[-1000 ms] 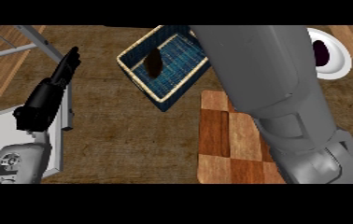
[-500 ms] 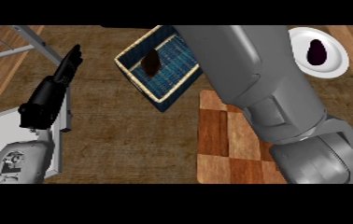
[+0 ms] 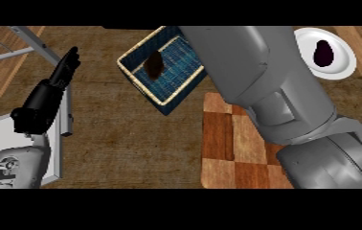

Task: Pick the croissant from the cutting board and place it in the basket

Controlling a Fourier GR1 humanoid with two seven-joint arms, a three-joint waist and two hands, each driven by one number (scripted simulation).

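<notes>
A dark brown croissant (image 3: 154, 65) lies inside the blue basket (image 3: 182, 78) with a tan rim, at the upper middle of the head view. The checkered wooden cutting board (image 3: 230, 147) sits just below and right of the basket, with nothing visible on its bare part. My right forearm (image 3: 272, 90) crosses the board and the basket's right side and runs up to the top edge; its hand does not show. My left hand (image 3: 48, 97) rests at the left, open with straight fingers pointing up, apart from the basket.
A white plate (image 3: 341, 63) holding a dark purple item (image 3: 323, 53) stands at the upper right. A grey metal frame (image 3: 32, 42) runs along the upper left, above the brown counter (image 3: 127, 143).
My right forearm has swung left at its upper end, uncovering the whole white plate. The croissant stays in the basket. My left hand has barely moved.
</notes>
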